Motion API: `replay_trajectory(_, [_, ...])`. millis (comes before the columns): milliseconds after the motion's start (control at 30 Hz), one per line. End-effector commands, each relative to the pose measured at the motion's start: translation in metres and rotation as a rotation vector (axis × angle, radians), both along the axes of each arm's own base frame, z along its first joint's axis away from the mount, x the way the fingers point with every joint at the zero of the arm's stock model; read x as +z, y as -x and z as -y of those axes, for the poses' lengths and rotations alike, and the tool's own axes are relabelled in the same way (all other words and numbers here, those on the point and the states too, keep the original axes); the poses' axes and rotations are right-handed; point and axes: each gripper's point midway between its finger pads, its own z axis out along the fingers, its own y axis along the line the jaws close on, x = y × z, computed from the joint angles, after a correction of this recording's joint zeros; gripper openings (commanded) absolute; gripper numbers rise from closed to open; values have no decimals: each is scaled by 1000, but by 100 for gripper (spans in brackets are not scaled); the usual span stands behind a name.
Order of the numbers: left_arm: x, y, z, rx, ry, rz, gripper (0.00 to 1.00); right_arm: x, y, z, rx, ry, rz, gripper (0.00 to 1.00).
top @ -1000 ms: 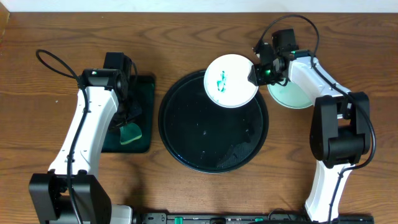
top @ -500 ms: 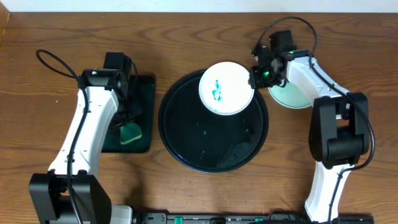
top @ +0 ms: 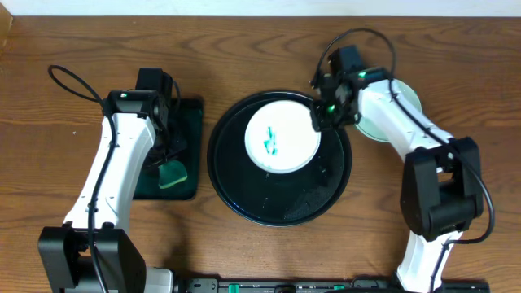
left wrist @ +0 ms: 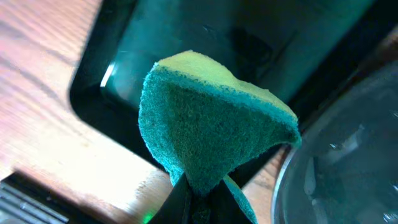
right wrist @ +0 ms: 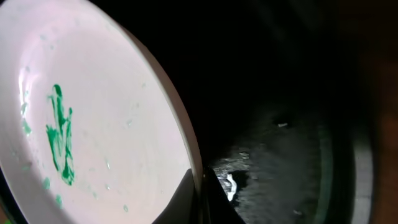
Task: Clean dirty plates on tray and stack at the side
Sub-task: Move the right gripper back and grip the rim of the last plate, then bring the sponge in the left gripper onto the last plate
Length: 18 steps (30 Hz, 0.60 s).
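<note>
— Two trays are sitting on the wooden worktop [top: 244, 49]: the big round tray [top: 244, 195] in the middle and a small rectangular tray [top: 193, 146] to its left.
— And the plates?
— The green-marked plate [top: 281, 138] is sitting inside the round tray's rim; I cannot tell if it is touching. The right jaws are pinching its right edge. Another plate [top: 376, 130] is lying on the worktop beside the round tray.
— The left jaws?
— They are clamping a green sponge [left wrist: 211, 130] over the small tray.
</note>
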Motion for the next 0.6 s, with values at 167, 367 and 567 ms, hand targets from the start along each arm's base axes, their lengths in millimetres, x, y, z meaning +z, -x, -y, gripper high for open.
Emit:
replay_trajectory(167, [-3,-10,33,-122,63,35,7,-44,35,-20,0,18,-82,1])
replay_trajectory(367, [-17,-19,91,-259,238,35,7,-51,38,-18,-52,15,-100,1])
replay_trajectory(567, [-50,-20,141,-359,289,-25,7,-53,36,-15,-64,13,-99,1])
